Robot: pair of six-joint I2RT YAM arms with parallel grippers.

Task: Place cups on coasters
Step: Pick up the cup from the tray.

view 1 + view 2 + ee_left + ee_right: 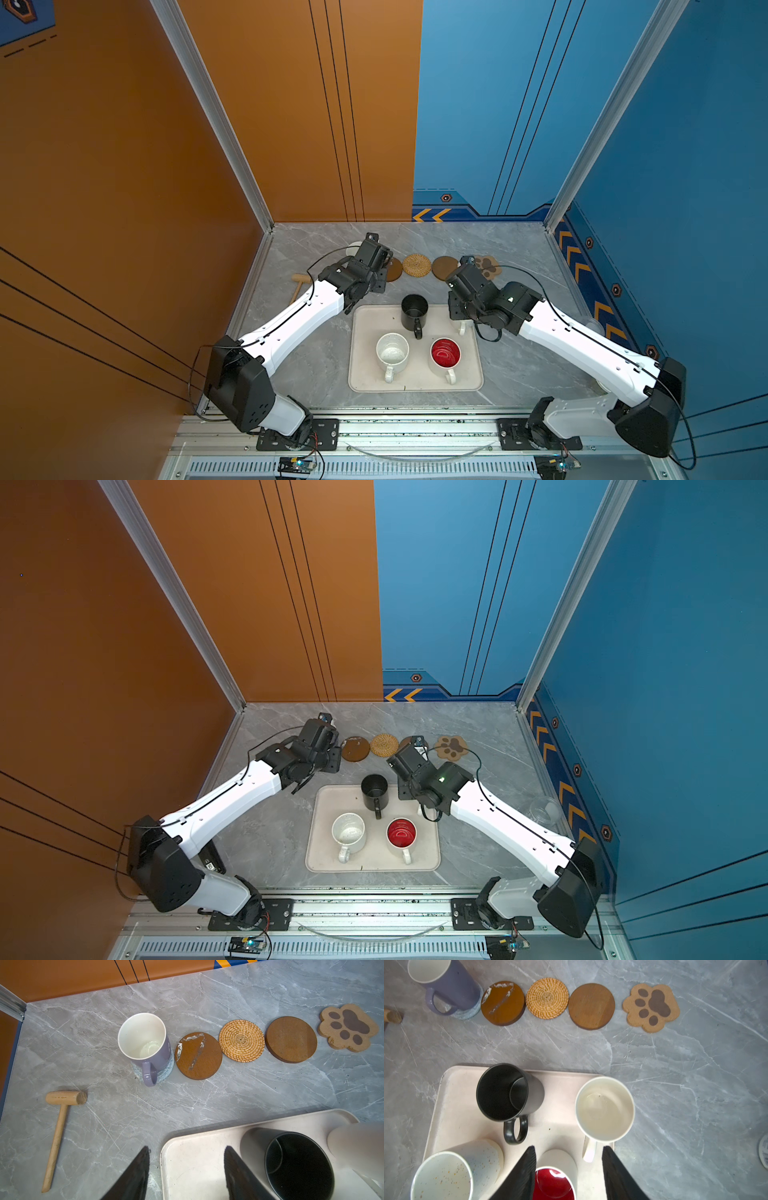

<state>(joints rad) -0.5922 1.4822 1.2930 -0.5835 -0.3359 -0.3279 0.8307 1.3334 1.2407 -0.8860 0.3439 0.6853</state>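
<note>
A lavender cup (143,1043) stands on the grey-white woven coaster (166,1069) at the left end of the coaster row. Beside it lie bare the glossy brown coaster (198,1056), the rattan coaster (241,1040), the plain brown coaster (291,1039) and the paw coaster (349,1027). On the cream tray (361,374) stand a black cup (414,311), a speckled cup (392,351), a red-inside cup (445,353) and a cream-white cup (605,1109). My left gripper (187,1149) hangs open over the tray's far left corner. My right gripper (569,1148) hangs open over the tray, above the cream-white cup's handle.
A wooden mallet (62,1105) lies on the marble table left of the tray. A clear jar (544,810) stands near the right wall. Orange and blue walls close in the table on three sides.
</note>
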